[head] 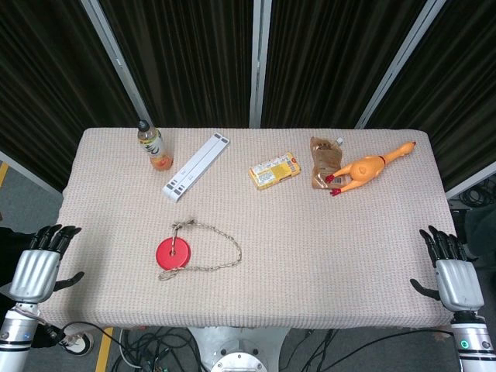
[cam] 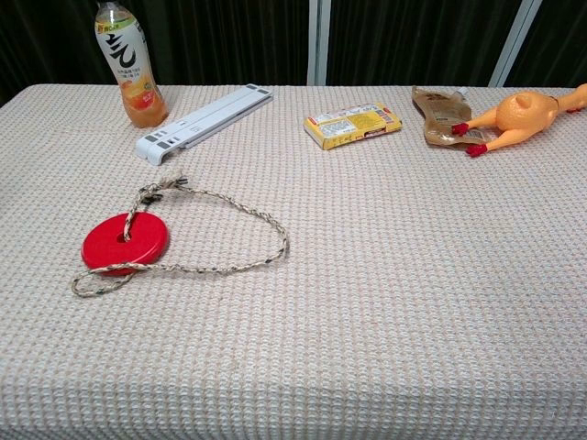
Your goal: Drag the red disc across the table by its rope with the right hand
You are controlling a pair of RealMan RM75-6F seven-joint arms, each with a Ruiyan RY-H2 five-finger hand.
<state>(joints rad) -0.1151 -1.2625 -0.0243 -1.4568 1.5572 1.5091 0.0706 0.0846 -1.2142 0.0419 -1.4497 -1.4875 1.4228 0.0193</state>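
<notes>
The red disc (head: 173, 253) (cam: 125, 243) lies flat on the left half of the table. Its rope (head: 230, 246) (cam: 271, 235) runs through the centre hole, loops out to the disc's right and bends back in a small loop at the disc's front edge; its knotted ends lie behind the disc. My right hand (head: 452, 272) hangs open beside the table's right edge, far from the rope, fingers spread and pointing up. Beside the left edge, my left hand (head: 40, 260) is open too. Neither hand touches anything, and the chest view shows neither.
At the back stand a drink bottle (head: 155, 146) (cam: 131, 66), a flat white bar (head: 197, 166) (cam: 204, 111), a yellow snack pack (head: 274, 171) (cam: 353, 124), a brown pouch (head: 322, 162) (cam: 440, 113) and a rubber chicken (head: 370, 167) (cam: 519, 118). The table (head: 325, 248) wears a beige woven cloth.
</notes>
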